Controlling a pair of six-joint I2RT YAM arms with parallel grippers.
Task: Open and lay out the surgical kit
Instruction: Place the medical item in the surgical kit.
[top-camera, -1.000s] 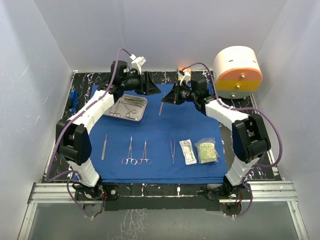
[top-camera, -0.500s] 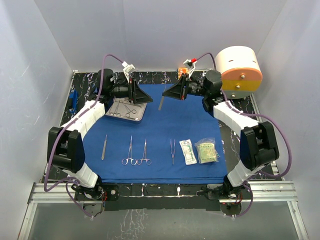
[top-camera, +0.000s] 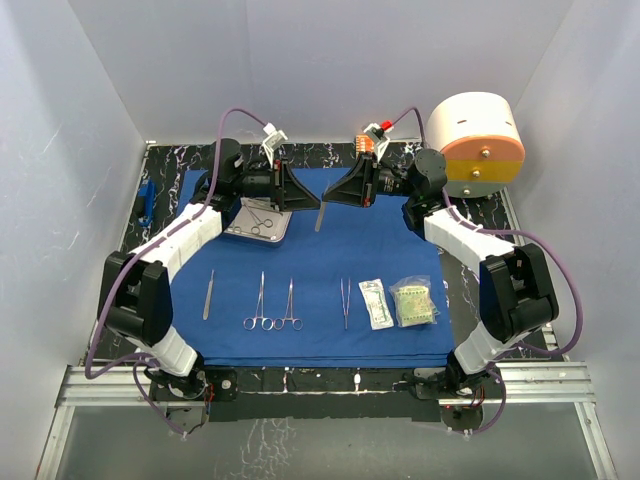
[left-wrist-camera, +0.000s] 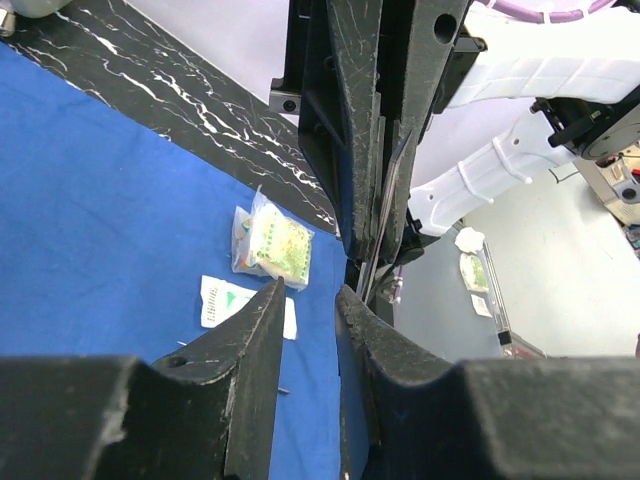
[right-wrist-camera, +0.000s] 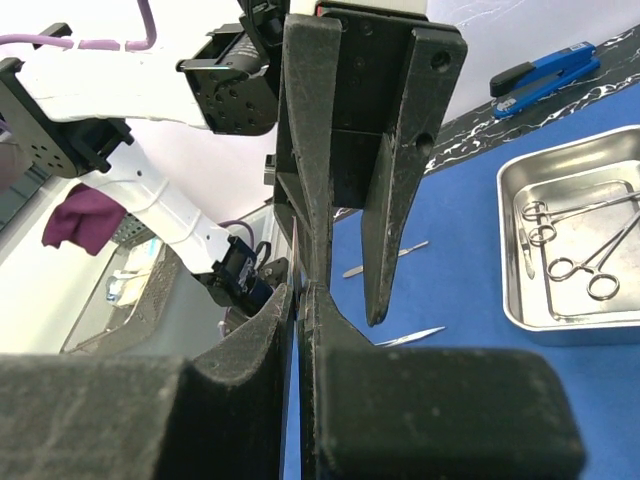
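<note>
The blue drape lies spread on the table, with the steel tray at its back left holding ring-handled forceps. Along the front lie a flat handle, two forceps, tweezers and two packets. My right gripper is shut on a slim metal instrument that hangs above the drape. My left gripper meets it tip to tip, jaws apart with nothing between them in the left wrist view.
A big cream-and-orange cylinder stands at the back right, close behind the right arm. A blue tool lies on the black marbled table left of the drape. White walls close in three sides.
My left gripper has risen a little, and its jaws have narrowed. The right gripper stays shut on the instrument.
</note>
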